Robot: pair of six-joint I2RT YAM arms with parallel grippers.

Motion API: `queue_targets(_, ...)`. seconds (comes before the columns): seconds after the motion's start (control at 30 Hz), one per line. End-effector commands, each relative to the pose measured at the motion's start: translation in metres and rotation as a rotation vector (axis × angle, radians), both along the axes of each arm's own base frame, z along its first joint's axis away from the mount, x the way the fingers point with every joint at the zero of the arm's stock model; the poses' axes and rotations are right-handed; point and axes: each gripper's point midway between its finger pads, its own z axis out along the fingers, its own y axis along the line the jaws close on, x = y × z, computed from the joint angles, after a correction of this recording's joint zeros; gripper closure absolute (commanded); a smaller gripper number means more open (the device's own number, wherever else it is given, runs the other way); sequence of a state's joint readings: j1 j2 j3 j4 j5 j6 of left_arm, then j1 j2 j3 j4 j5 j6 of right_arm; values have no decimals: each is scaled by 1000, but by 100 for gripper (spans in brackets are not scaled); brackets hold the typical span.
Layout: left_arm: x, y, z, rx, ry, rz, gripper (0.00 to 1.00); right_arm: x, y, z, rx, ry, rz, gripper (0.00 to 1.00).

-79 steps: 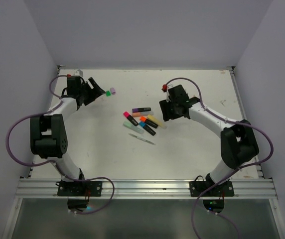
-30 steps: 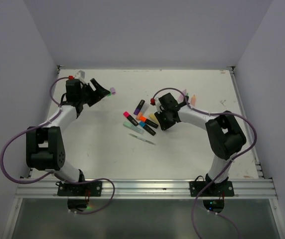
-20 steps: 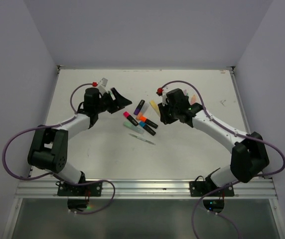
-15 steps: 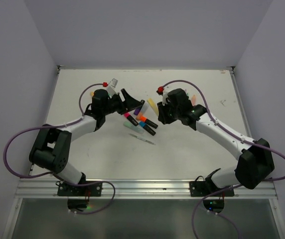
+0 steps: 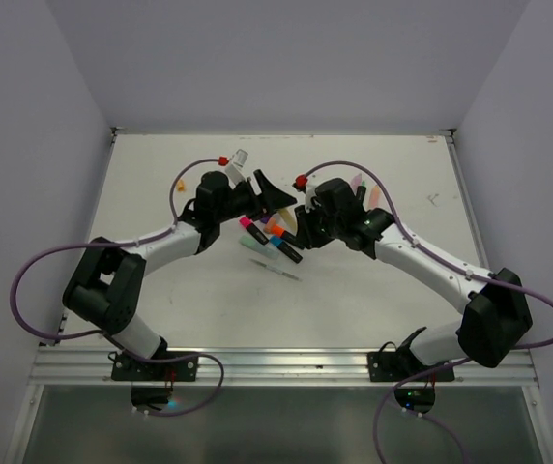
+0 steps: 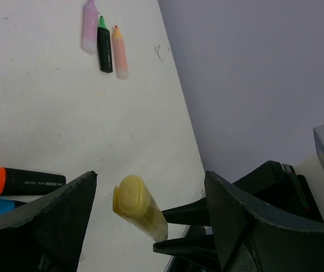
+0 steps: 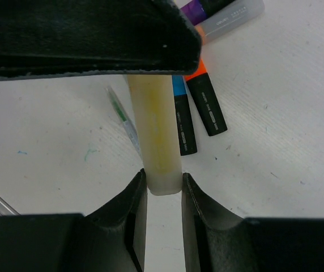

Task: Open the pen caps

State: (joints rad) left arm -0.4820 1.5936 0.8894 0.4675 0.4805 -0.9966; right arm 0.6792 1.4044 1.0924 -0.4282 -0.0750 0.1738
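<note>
**Right gripper clamps the yellow highlighter; the open left gripper brackets its capped end.**

The right gripper [image 7: 163, 192] is closed on the pale tail end of the yellow highlighter [image 7: 153, 130], holding it above the table [image 5: 373, 309] near the middle. The yellow cap [image 6: 129, 197] is on the highlighter's other end and sits between the spread fingers of the left gripper [image 6: 150, 178], touching neither. Under the held pen lie capped ones. An orange cap [image 7: 199, 71] and a blue cap [image 7: 178, 86], each on a black body, lie side by side, with a purple cap [image 7: 195, 9] close by. A thin pale stick [image 7: 122, 116] lies on their near side. At the far right, well apart, three uncapped pens lie side by side: a lilac barrel [image 6: 89, 28], a green-tipped black barrel [image 6: 104, 44] and a pale orange barrel [image 6: 120, 54].
</note>
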Motion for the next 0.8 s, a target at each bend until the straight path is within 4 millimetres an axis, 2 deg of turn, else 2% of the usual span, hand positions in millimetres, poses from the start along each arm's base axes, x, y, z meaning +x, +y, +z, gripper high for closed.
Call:
queue_targets(0.0, 8, -8, 19, -34, -47, 4, 23, 2, 12, 12, 55, -29, 5, 100)
queue_targets(0.07, 8, -10, 21, -33, -53, 0, 26, 2, 13, 13, 57, -33, 1, 100)
queue_targets(0.17, 6, -11, 20, -28, -57, -6, 40, 3, 13, 15, 62, -38, -1, 100)
queue_targets(0.2, 6, -10, 19, -25, -55, -4, 54, 3, 12, 15, 60, -36, -7, 100)
queue_targets(0.27, 6, -9, 18, -16, -60, -5, 66, 4, 10, 15, 55, -45, -17, 100)
queue_targets(0.3, 6, -9, 18, -14, -62, -6, 79, 4, 10, 16, 54, -45, -18, 100)
queue_targets(0.33, 4, -10, 17, -11, -61, -16, 85, 5, 9, 16, 52, -47, -22, 100)
queue_targets(0.4, 5, -11, 18, -11, -66, -19, 100, 4, 9, 15, 50, -45, -16, 93)
queue_targets(0.43, 4, -12, 17, -11, -63, -27, 100, 4, 10, 16, 56, -48, -16, 69)
queue_targets(0.47, 4, -12, 18, -15, -64, -28, 100, 5, 11, 18, 63, -55, -15, 56)
queue_targets(0.53, 3, -13, 19, -25, -68, -35, 100, 8, 13, 21, 68, -59, -18, 44)
queue_targets(0.67, -1, -18, 22, -45, -70, -57, 100, 16, 25, 25, 94, -63, -8, 43)
queue_targets(0.77, -4, -20, 26, -61, -75, -69, 100, 20, 35, 27, 117, -54, 11, 46)
